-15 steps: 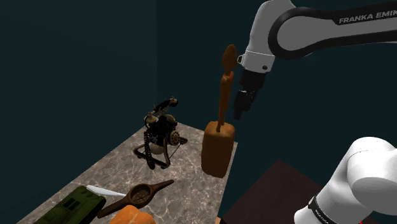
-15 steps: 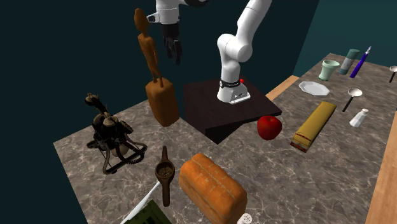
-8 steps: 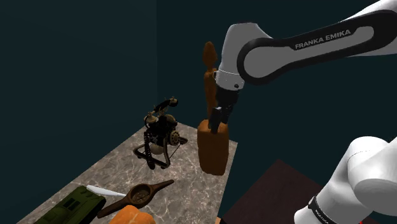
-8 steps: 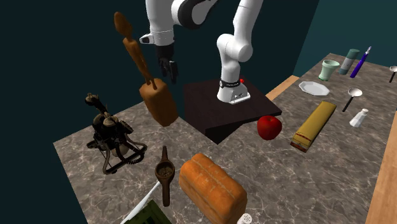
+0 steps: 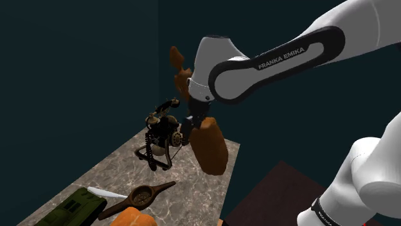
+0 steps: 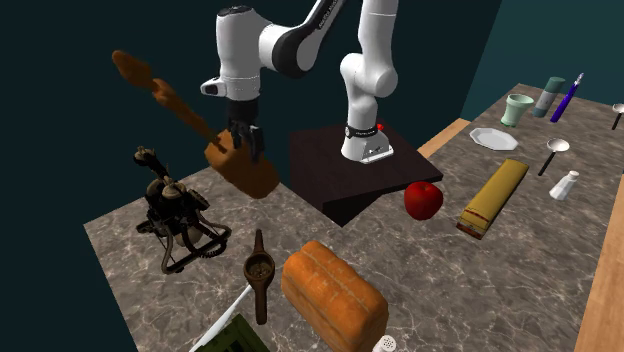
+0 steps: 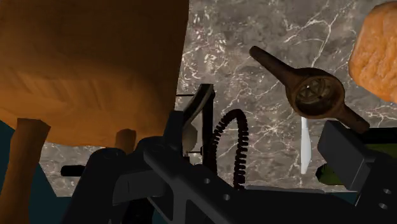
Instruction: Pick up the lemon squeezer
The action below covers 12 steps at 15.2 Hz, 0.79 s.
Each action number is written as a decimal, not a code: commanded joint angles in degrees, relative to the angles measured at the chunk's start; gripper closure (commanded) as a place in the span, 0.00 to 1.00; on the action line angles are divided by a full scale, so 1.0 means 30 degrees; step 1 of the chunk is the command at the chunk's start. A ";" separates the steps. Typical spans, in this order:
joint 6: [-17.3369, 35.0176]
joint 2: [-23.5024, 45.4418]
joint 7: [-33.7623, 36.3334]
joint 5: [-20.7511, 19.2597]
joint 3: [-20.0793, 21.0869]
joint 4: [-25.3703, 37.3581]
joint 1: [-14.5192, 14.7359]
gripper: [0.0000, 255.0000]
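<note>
The lemon squeezer point(image 6: 258, 272) lies flat on the marble worktop point(image 6: 480, 290). It is brown, with a round cup in the middle and a handle running out to each side. One handle end is just beside a loaf of bread point(image 6: 335, 290). On its other side lie a white-bladed knife point(image 5: 106, 192) and a green box point(image 5: 71, 208). Nothing is touching the squeezer's cup, and it is well apart from the gripper point(image 6: 247, 150).

The gripper hangs over the worktop's edge next to the dark stand point(image 6: 330, 180), pointing down at the top of a wooden block point(image 6: 245, 172). Its fingers point(image 6: 258, 148) are spread and pinch nothing. They sit right against the block's upper end, though whether they actually touch it is hard to tell. The block is strongly tilted. The carved stick point(image 6: 150, 85) that rises from it slants out over the worktop's corner by the dark walls. A black old-fashioned telephone point(image 6: 175, 215) with a coiled cord stands at that corner, between the block and the squeezer.

In the wrist view the block's orange top looms close to the hand. The squeezer point(image 7: 315, 92) shows farther off on the marble, past the telephone's cord. A red apple point(image 6: 423, 199) rests on the worktop just past the stand's far side.
</note>
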 commanded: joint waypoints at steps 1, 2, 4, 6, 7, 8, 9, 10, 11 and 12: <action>-0.0654 0.1748 0.0396 -0.0436 0.0340 0.0100 0.0211 0.00; -0.0367 0.2462 0.0638 -0.0766 0.0479 0.0495 0.0322 0.00; 0.0133 0.3900 0.1141 -0.1479 0.0684 0.1349 0.0602 0.00; 0.0532 0.5343 0.1639 -0.2227 0.0779 0.2290 0.0978 0.00; 0.0695 0.6064 0.1884 -0.2610 0.0814 0.2792 0.1172 0.00; 0.0835 0.6782 0.2112 -0.2978 0.0797 0.3315 0.1416 0.00; 0.0951 0.7498 0.2326 -0.3335 0.0759 0.3859 0.1678 0.00; 0.1044 0.8211 0.2526 -0.3682 0.0712 0.4425 0.1948 0.00; 0.1116 0.8923 0.2709 -0.4015 0.0655 0.5013 0.2227 0.00; 0.1166 0.9633 0.2874 -0.4329 0.0585 0.5623 0.2517 0.00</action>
